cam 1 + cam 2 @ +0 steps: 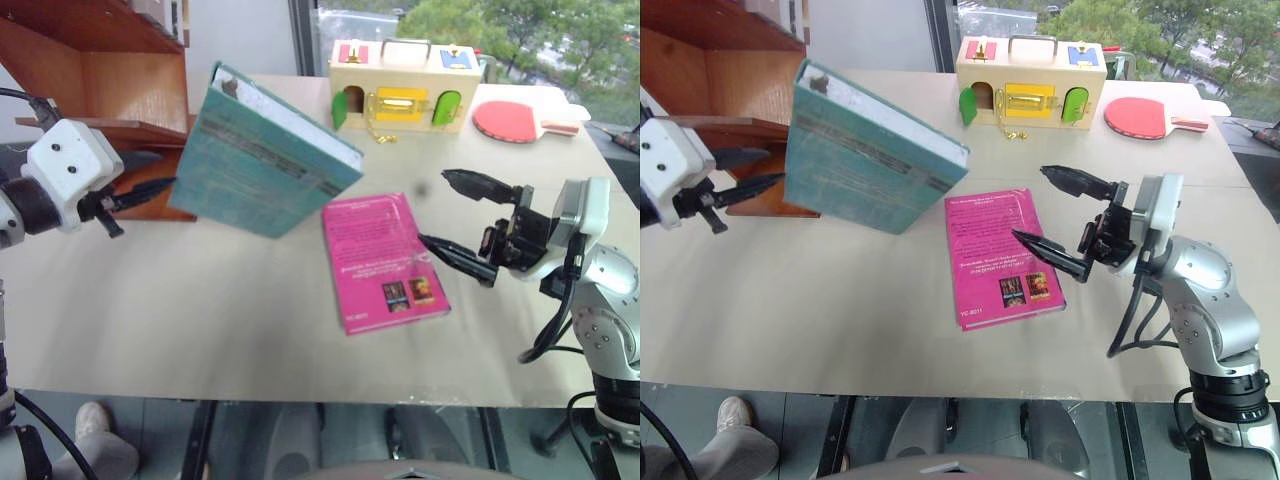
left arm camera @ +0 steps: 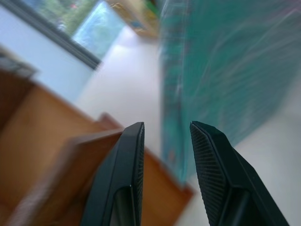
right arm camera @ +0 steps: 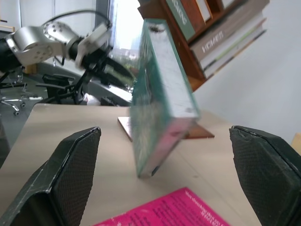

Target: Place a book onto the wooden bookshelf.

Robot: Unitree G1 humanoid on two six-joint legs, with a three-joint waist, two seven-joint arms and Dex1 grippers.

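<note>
The teal-green book [image 1: 255, 160] stands tilted on its lower edge on the table, right beside the base of the reddish-brown wooden bookshelf [image 1: 110, 80]. It looks blurred in the left wrist view, and I cannot tell whether it touches the shelf. My left gripper [image 1: 765, 168] is level at the book's left edge, pointing at it. It is open by a narrow gap with nothing between its fingers [image 2: 127, 155]. My right gripper [image 1: 433, 207] is wide open and empty, pointing left over the right edge of the pink book.
A magenta-pink book [image 1: 385, 260] lies flat mid-table. At the back stand a pale wooden toy box [image 1: 405, 85] with coloured doors and a red paddle [image 1: 510, 120]. Other books sit on the upper shelves [image 3: 225, 33]. The table's front edge [image 1: 300, 400] is near.
</note>
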